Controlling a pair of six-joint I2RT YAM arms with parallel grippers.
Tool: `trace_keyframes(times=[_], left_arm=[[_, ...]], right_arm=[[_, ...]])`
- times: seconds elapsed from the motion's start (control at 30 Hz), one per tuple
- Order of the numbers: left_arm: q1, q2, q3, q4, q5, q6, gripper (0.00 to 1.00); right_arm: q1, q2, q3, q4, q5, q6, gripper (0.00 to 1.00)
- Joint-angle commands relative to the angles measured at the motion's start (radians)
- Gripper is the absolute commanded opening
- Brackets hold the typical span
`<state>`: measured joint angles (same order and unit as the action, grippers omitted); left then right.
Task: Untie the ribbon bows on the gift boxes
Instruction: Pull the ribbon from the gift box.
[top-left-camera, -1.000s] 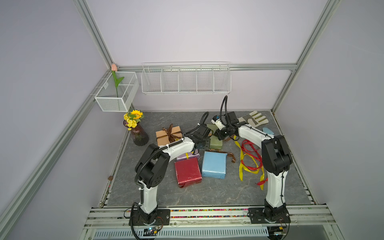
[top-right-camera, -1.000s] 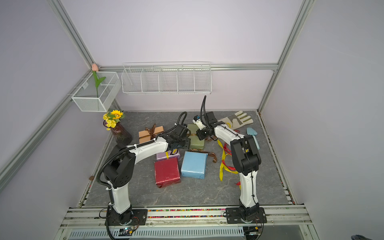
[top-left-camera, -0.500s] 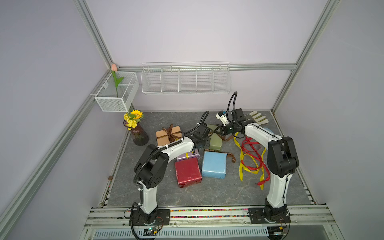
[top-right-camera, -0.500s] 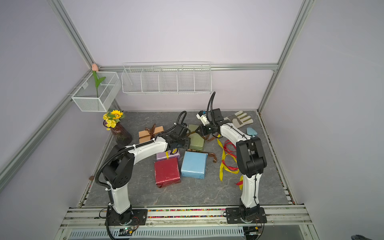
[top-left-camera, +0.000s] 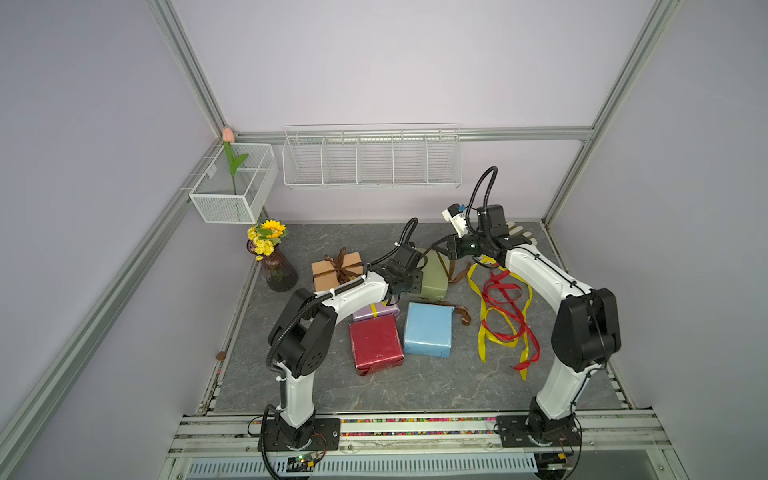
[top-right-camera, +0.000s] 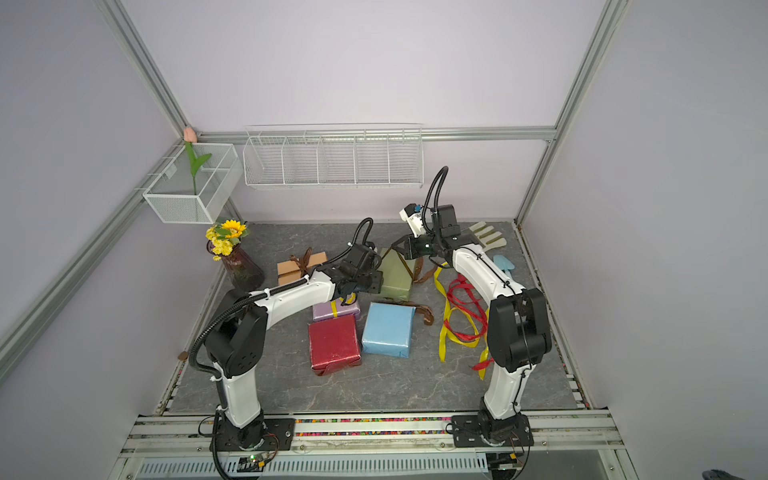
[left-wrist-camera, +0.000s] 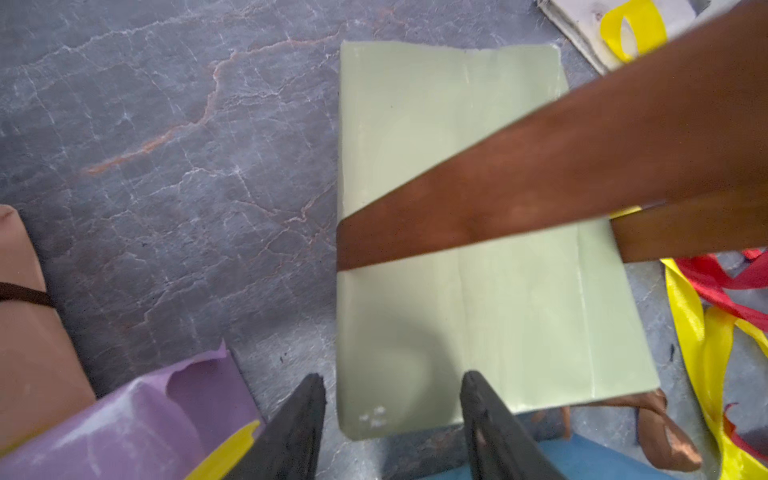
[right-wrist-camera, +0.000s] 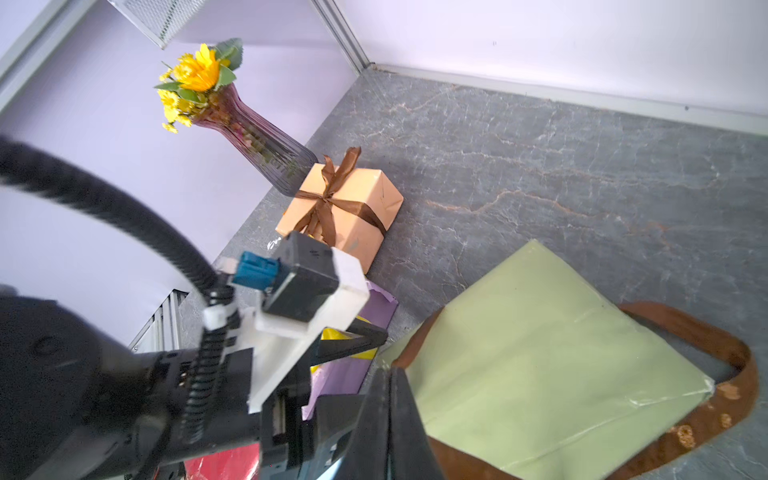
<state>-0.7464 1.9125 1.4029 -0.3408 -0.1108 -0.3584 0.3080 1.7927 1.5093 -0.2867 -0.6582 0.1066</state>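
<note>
Boxes nearest the arm bases, the red box (top-left-camera: 376, 345) and the light blue box (top-left-camera: 428, 330), lie bare on the surface (top-left-camera: 374, 388). Loose red and yellow ribbons (top-left-camera: 505, 316) sprawl beside them, apparently dropped clear of the work. Behind them the lilac box (top-left-camera: 384, 311) carries a yellow band (top-left-camera: 374, 308). Further in, the left tool (left-wrist-camera: 390, 376) stands half open astride the near corner of the olive green box (left-wrist-camera: 415, 124), I judge to steady it. The right tool (right-wrist-camera: 392, 372), clamped on the brown ribbon (left-wrist-camera: 540, 174), draws it taut across the box top, likely to slip it free. Farthest, the tan box (top-left-camera: 328, 272) wears a tied brown bow (top-left-camera: 341, 262), not yet undone.
</note>
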Motion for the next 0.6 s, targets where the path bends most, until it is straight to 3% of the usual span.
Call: trace_keyframes(times=[0.0, 0.57], left_arm=[[0.003, 0.01, 0.031, 0.018, 0.005, -0.005, 0.55], [0.007, 0.07, -0.018, 0.08, 0.002, -0.031, 0.55]], right_arm=[[-0.003, -0.07, 0.018, 0.021, 0.001, 0.016, 0.07], [-0.003, -0.307, 0.144, -0.019, 0.074, 0.041, 0.07]])
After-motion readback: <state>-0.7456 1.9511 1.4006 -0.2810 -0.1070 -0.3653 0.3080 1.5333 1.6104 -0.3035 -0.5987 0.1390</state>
